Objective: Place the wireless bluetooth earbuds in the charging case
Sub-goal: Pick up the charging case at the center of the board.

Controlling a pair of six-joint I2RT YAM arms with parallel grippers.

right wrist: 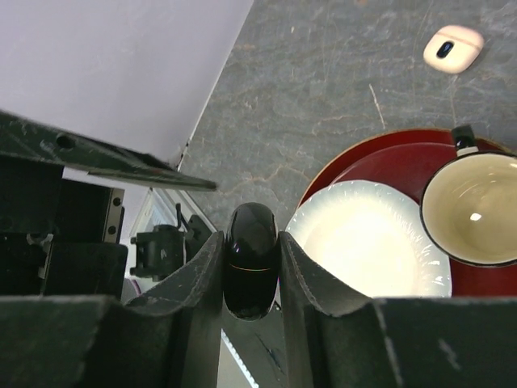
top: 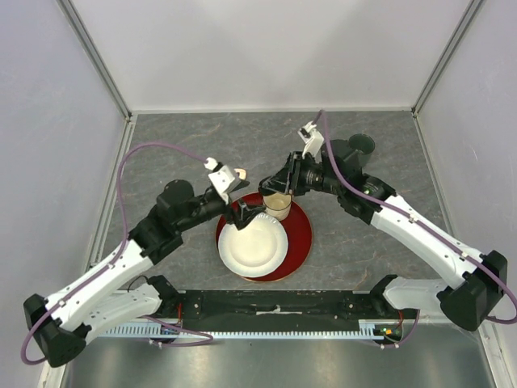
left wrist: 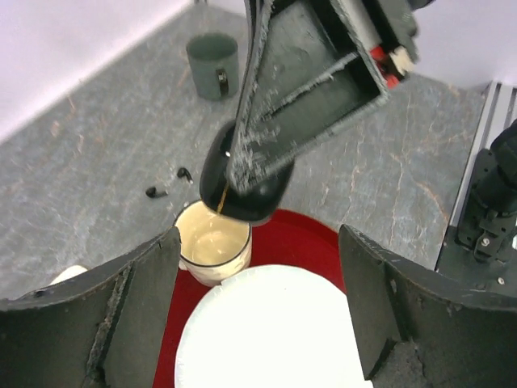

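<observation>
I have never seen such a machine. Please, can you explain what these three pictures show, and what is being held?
It is two robot arms bolted to a table. One picture looks down from above; the other two come from cameras on each wrist.

The right gripper holds a black case between its fingers, above a cup. The left gripper is open and holds nothing.

A red tray carries a white plate and the cup. On the table also lie two black earbuds, a green mug and a white case.
</observation>
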